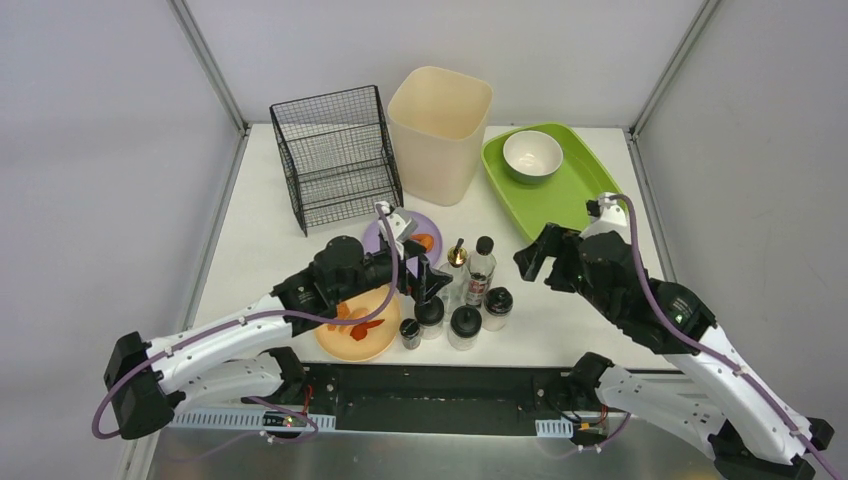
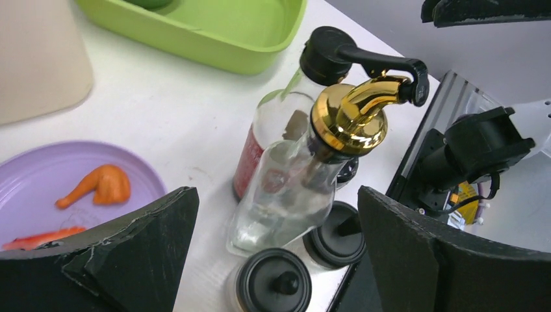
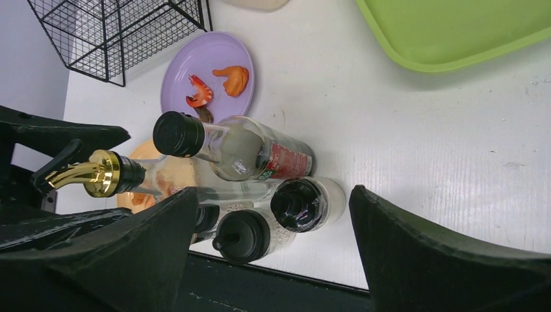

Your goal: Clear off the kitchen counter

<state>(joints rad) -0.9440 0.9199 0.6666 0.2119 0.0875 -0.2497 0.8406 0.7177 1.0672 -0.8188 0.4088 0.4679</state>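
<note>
Nearer left gripper (image 2: 276,227) spread wide, gold-spout bottle (image 2: 292,175) upright just ahead in line with its gap, back from the front edge of the kitchen counter (image 1: 260,230); right gripper (image 3: 271,195), also spread, hangs farther off.

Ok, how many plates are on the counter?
2: purple plate in front of the wire rack; orange plate at the near edge. Both partly hidden.

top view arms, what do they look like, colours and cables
The left arm and right arm have white link shells with black joint housings. A purple cable loops along each. The left end effector and right end effector are black, each with two broad wedge-shaped fingers, matte and rough-edged.
</note>
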